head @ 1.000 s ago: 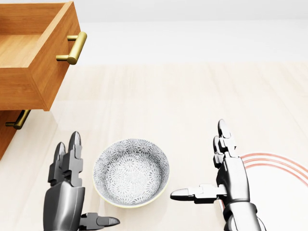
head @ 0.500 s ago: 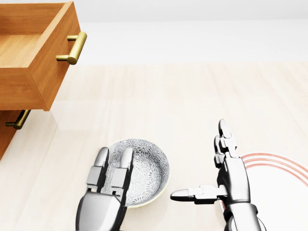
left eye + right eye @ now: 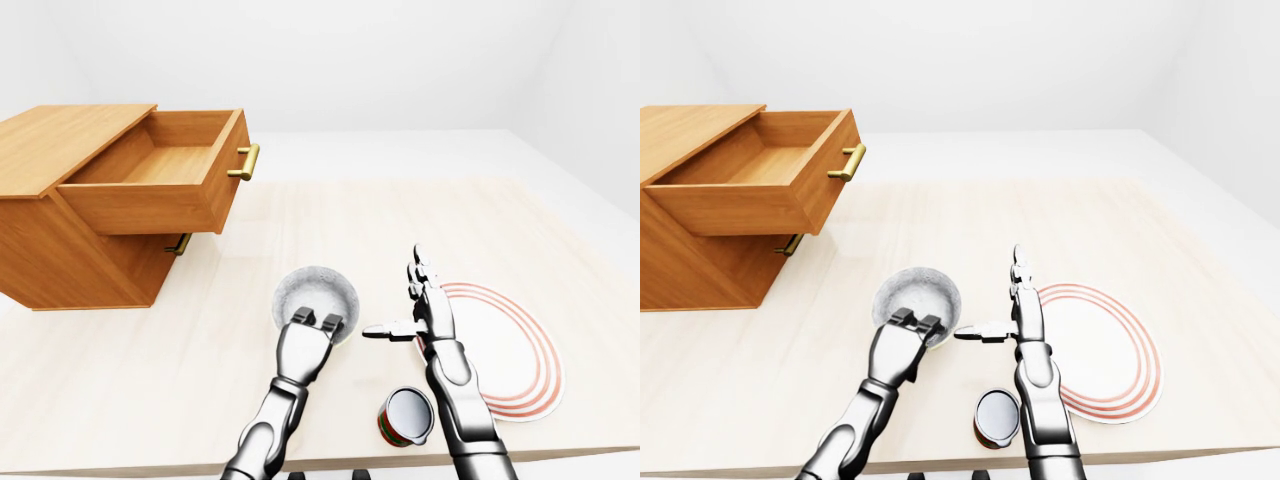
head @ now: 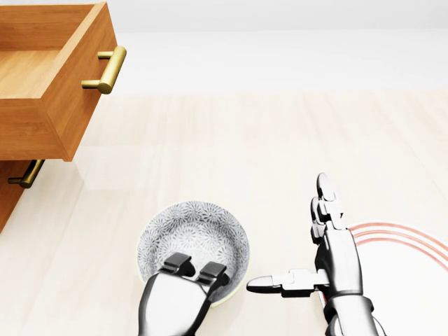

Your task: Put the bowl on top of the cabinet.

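The grey-and-white patterned bowl (image 4: pixel 196 234) stands on the pale table (image 4: pixel 280 140), low in the head view. My left hand (image 4: pixel 194 271) reaches over the bowl's near rim, its fingers (image 4: pixel 178 265) curled down into the bowl; the thumb is hidden. My right hand (image 4: pixel 288 234) stands open and flat just right of the bowl, thumb pointing toward it without touching. The wooden cabinet (image 3: pixel 60 145) sits at the upper left of the left-eye view, its flat top bare.
The cabinet's top drawer (image 3: pixel 165 175) is pulled out, overhanging the table, brass handle (image 3: pixel 245 162) toward the bowl. A white plate with red rings (image 3: pixel 505 350) lies right of my right hand. A small can (image 3: pixel 408 415) stands by the table's near edge.
My left hand swung from the bowl's left side to over its near rim, and its fingers curled down into the bowl. The right hand and the bowl stayed put.
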You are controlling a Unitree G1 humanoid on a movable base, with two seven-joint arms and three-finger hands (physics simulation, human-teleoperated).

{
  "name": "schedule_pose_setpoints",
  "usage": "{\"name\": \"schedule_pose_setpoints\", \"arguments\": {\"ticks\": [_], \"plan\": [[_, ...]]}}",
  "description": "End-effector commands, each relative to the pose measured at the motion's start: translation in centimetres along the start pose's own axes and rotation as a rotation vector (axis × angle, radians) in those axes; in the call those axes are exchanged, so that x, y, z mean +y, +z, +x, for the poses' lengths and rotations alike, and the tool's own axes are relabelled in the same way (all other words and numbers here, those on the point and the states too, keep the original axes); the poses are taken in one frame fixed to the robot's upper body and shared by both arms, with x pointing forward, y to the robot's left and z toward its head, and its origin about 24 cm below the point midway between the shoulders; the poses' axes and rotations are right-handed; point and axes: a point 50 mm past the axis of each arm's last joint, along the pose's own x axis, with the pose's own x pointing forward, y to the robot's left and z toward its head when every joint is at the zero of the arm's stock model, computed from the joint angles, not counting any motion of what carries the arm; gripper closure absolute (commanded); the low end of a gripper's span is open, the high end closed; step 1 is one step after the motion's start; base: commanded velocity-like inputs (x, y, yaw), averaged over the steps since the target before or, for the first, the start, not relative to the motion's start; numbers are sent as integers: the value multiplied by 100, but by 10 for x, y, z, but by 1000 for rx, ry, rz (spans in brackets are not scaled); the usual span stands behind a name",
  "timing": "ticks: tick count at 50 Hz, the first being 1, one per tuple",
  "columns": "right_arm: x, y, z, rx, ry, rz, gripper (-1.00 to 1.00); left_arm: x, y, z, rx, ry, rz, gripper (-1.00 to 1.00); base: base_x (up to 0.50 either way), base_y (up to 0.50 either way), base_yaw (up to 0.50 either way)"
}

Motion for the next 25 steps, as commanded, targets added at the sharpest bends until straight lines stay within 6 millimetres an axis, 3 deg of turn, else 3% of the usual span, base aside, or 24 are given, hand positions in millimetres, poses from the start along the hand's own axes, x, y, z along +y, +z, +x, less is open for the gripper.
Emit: {"name": "schedule_pose_setpoints", "arguments": {"ticks": [1, 22, 25], "plan": [[0, -1, 0, 1, 0, -1, -100, -15, -9, -8, -8, -82, 75, 89, 0, 0, 0], [1, -1, 1, 0, 3, 2, -100, -13, -10, -7, 0, -74, 70, 89, 0, 0, 0], [1, -2, 1, 1, 5, 2, -100, 0, -12, -3, 30, -10, 38, 89, 0, 0, 0]]}}
